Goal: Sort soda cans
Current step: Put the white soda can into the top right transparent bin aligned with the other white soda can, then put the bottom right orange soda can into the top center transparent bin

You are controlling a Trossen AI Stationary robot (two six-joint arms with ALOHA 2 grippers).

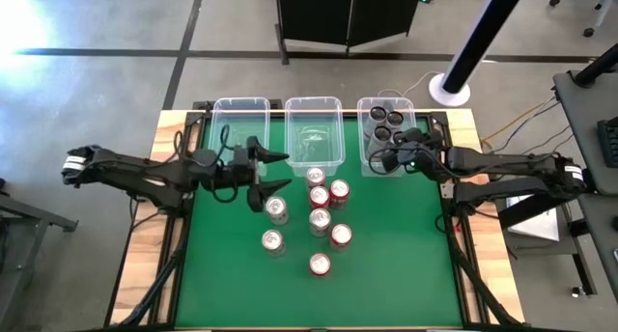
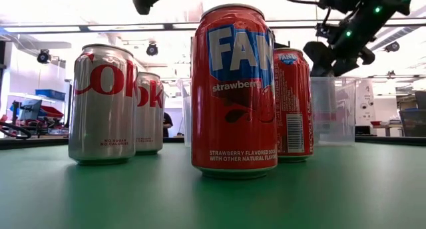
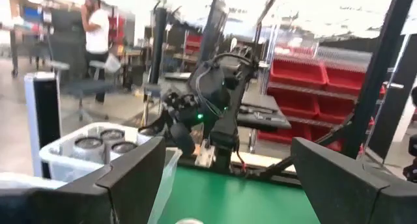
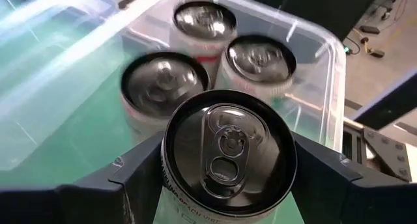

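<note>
**Dark can held over the right bin**

Risk of a bad drop: the right gripper (image 4: 228,162), clamped on a dark can (image 4: 228,152), hangs over the near part of the right bin (image 1: 365,110), where three dark cans (image 4: 159,84) already stand. Released too close to them, could land on a top and tip over; released too near the rim, could catch the wall and fall back on the green table (image 1: 386,274). Looks upright in the fingers, which makes an upright landing more sure.

Right arm stretched in from the right side, wrist bent down above the bin. Left arm reaching in from the left, the left gripper (image 1: 275,171) with fingers wide apart and empty, above the table near the far end of the loose group.

Red cans (image 1: 339,191) and silver cans (image 1: 276,209) upright mid-table, unsorted; left bin (image 1: 214,115) and middle bin (image 1: 290,110) apparently without cans
</note>
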